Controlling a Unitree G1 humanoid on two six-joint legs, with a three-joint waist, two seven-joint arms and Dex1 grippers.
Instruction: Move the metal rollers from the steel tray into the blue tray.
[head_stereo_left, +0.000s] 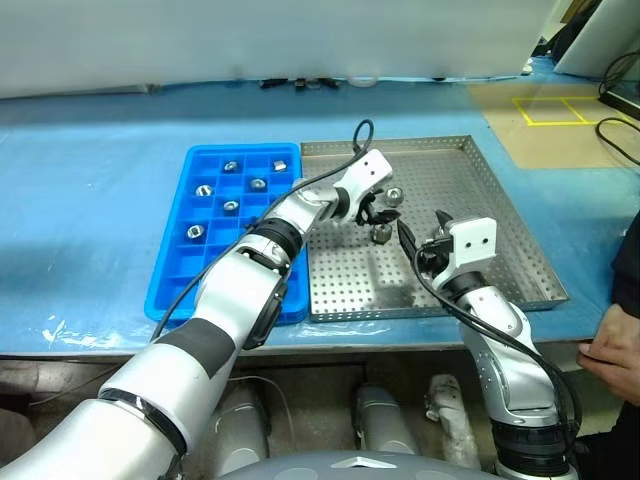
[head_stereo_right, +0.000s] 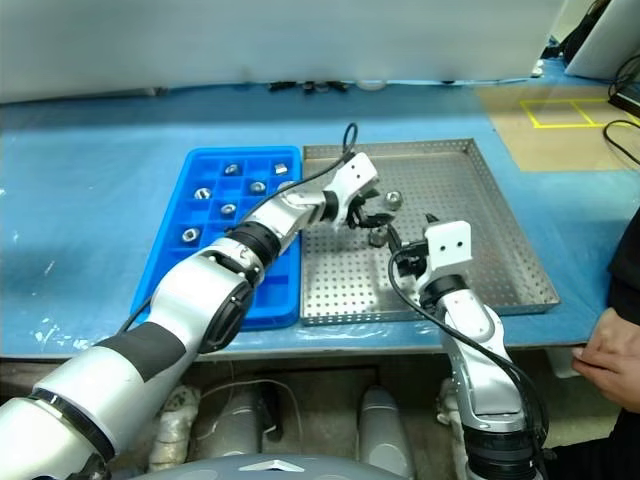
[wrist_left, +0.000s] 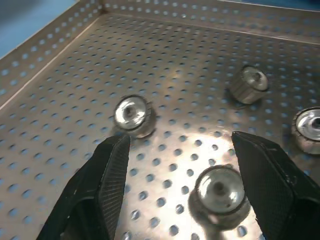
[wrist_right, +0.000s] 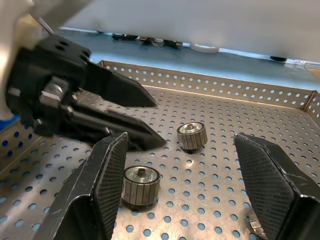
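Note:
The steel tray (head_stereo_left: 470, 210) lies at the centre right, and the blue tray (head_stereo_left: 170, 270) lies against its left side. Several metal rollers (head_stereo_left: 257, 184) sit in separate compartments of the blue tray. My left gripper (head_stereo_left: 378, 212) hangs open over the steel tray's left half, holding nothing. In the left wrist view several rollers lie on the perforated floor; one roller (wrist_left: 220, 192) lies between the open fingers (wrist_left: 112, 170), ungripped. My right gripper (head_stereo_left: 415, 245) stands open just to the right, pointing at the left gripper (wrist_right: 135, 117), with two rollers (wrist_right: 141, 185) (wrist_right: 192, 135) ahead of it.
A person's hand (head_stereo_left: 615, 350) rests at the table's front right corner. The trays sit on a blue table cover (head_stereo_left: 90, 200). Cables and small parts (head_stereo_left: 300, 82) lie along the far edge. Yellow floor tape (head_stereo_left: 555, 108) shows at the back right.

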